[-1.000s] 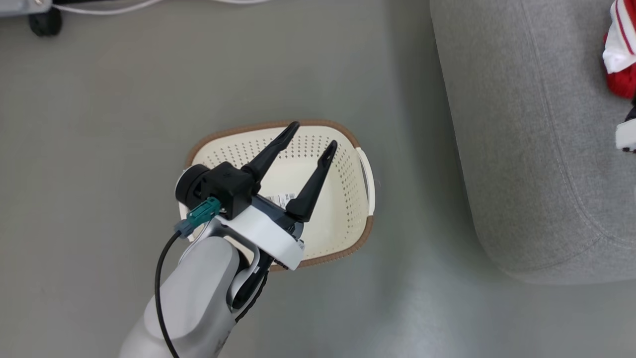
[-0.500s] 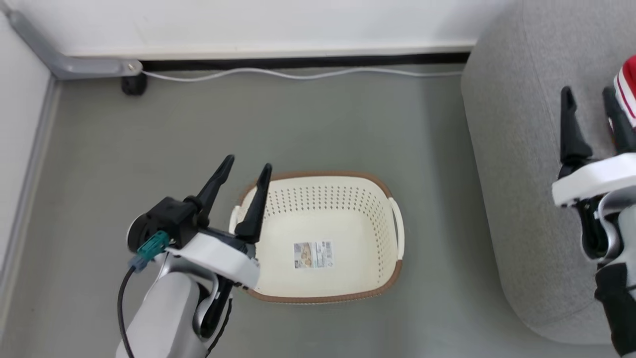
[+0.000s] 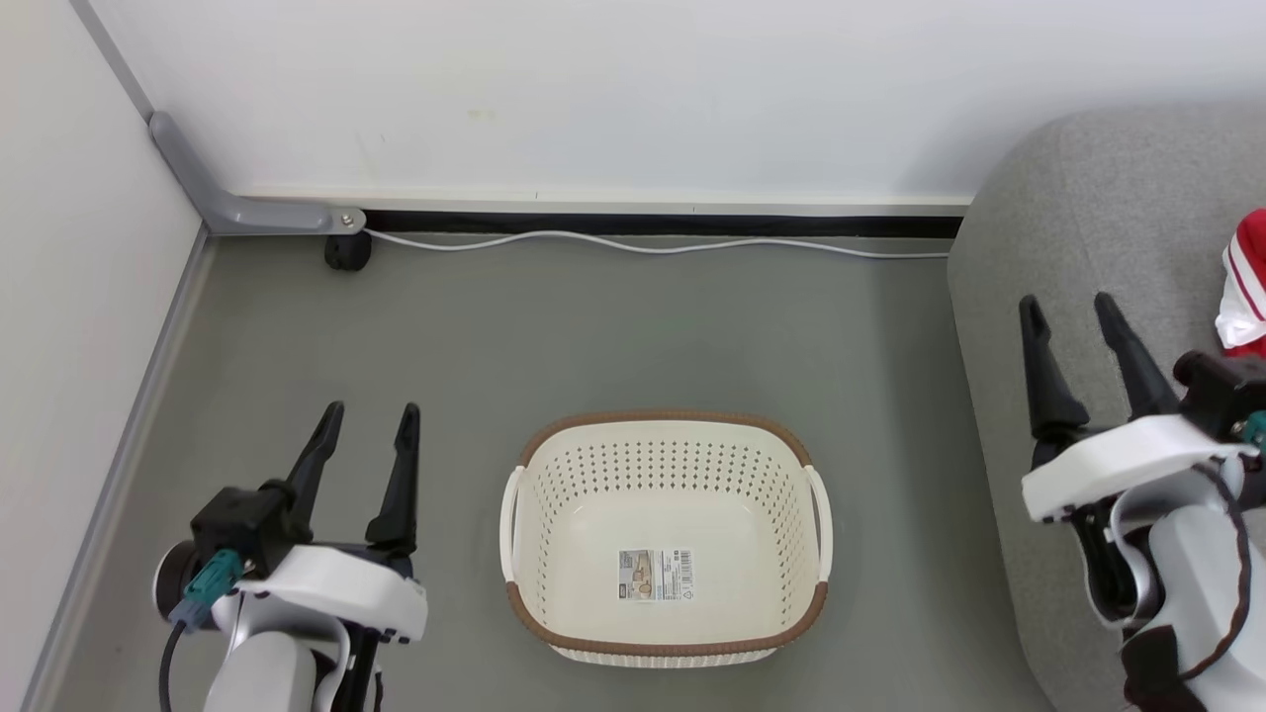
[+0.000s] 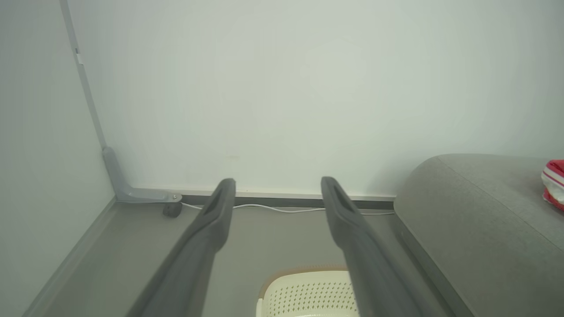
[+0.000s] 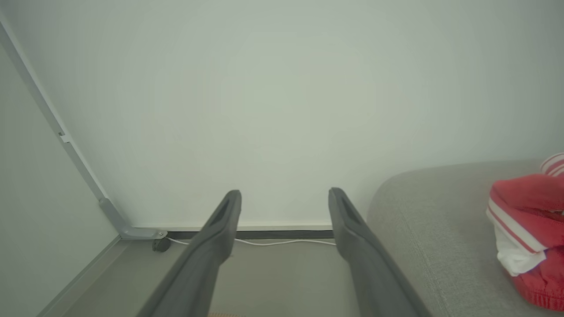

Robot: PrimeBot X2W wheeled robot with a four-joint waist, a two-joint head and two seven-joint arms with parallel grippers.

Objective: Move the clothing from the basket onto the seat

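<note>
Holding left tool (image 3: pixel 373 410) and right tool (image 3: pixel 1066 302) spread, pinching nothing. Flanking basket (image 3: pixel 658 417) bearing label sticker (image 3: pixel 655 576), print too small for reading. Showing clothing (image 3: pixel 1248 287) lying on seat (image 3: pixel 1068 198), right of right tool.

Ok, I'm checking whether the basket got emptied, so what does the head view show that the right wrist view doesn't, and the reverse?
Head view: the basket from above, its inside bare but for a label sticker, with the open left gripper to its left and the right gripper by the seat. Right wrist view: far more of the clothing, a red heap with white stripes and lining lying on the seat. Both: the seat, an edge of the clothing, the white cable, and the right gripper's spread fingers.
</note>
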